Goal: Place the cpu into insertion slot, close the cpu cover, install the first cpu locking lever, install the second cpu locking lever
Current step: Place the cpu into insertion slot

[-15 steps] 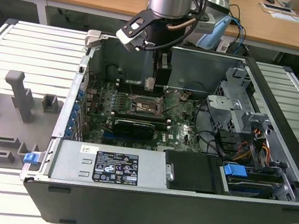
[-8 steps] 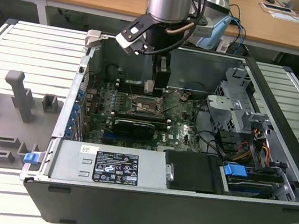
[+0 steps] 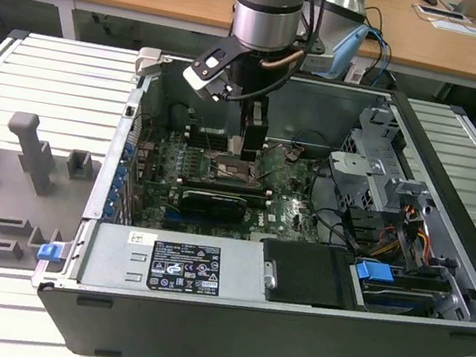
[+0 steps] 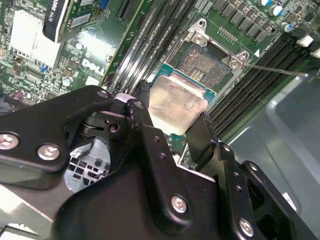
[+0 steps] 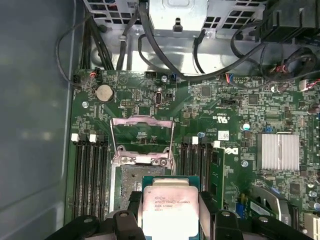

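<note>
The cpu (image 5: 169, 207): pinched by two opposite edges in the gripper (image 3: 248, 144), metal top up, held level so it can drop in flat. Just under it is the insertion slot (image 5: 129, 176), bare, chip not seated. Beyond, the cpu cover (image 5: 142, 120) is swung open, leaving the socket clear.

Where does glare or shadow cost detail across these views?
Second wrist view: glare blows out a motherboard patch; the cpu lid gleams mildly. First wrist view: even light on the cpu. Exterior view: the insertion slot sits in dim case shade.
</note>
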`<state>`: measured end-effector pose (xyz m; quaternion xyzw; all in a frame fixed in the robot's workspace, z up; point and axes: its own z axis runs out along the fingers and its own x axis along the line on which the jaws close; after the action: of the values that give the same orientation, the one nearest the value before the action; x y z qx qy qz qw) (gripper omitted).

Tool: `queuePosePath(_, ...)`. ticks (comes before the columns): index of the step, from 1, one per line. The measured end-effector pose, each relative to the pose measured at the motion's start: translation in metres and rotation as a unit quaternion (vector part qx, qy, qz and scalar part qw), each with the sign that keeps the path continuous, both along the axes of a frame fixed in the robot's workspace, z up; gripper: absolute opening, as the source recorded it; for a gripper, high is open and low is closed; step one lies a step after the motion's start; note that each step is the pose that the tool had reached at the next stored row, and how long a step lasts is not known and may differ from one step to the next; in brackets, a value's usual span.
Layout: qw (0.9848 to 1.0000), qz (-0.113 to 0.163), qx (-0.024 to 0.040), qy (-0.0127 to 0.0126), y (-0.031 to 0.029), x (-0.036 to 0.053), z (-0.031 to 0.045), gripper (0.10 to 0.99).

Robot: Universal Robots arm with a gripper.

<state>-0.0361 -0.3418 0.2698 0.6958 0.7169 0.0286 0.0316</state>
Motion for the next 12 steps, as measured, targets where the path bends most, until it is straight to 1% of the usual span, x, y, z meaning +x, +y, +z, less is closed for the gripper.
queuePosePath(2,1.0000,0.000,0.0000,0.0000,0.0000,-0.0010,-0.0069,0.537)
queuePosePath(4,1.0000,0.000,0.0000,0.0000,0.0004,-0.0019,-0.0099,0.537)
queuePosePath(5,1.0000,0.000,0.0000,0.0000,0.0017,-0.0033,-0.0129,0.537)
queuePosePath(12,1.0000,0.000,0.0001,-0.0001,0.0095,-0.0047,-0.0244,0.537)
